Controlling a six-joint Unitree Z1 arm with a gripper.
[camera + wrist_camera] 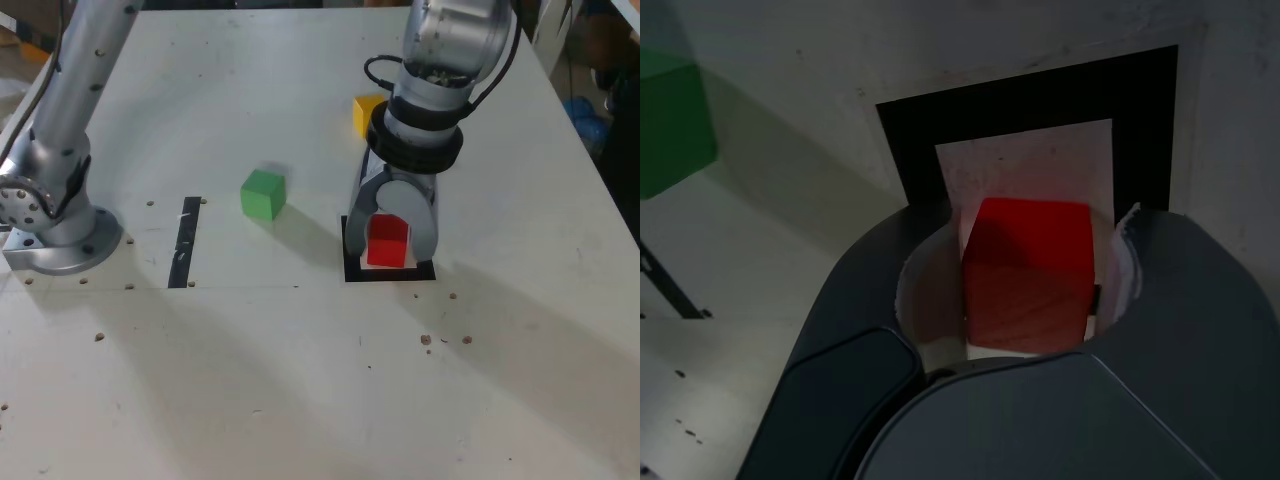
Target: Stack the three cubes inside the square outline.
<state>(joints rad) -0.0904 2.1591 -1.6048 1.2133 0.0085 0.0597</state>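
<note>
The end effector point(390, 243) points down over the square outline point(352, 270), its two dark fingers point(358, 228) straddling the red cube point(387, 243). The red cube sits on the white centre of the outline, on the table point(300, 380). In the wrist view, one side of the red cube point(1028, 275) shows a gap to the pale pad beside it, while the other side lies very close to the opposite pad point(1127, 262); whether that pad touches it I cannot tell. The jaws stand slightly apart around the cube, so the grip looks released rather than clenched, though the frames do not settle it fully.

In the exterior view, the green cube point(263, 193) rests on the table at about ten o'clock from the outline, well apart from it. The yellow cube point(366, 113) lies at about twelve o'clock from the outline, partly hidden behind the arm's wrist. A short black tape strip point(185, 241) lies at nine o'clock from the outline, beyond the green cube. The arm's base point(55, 225) stands near the exterior view's left edge.
</note>
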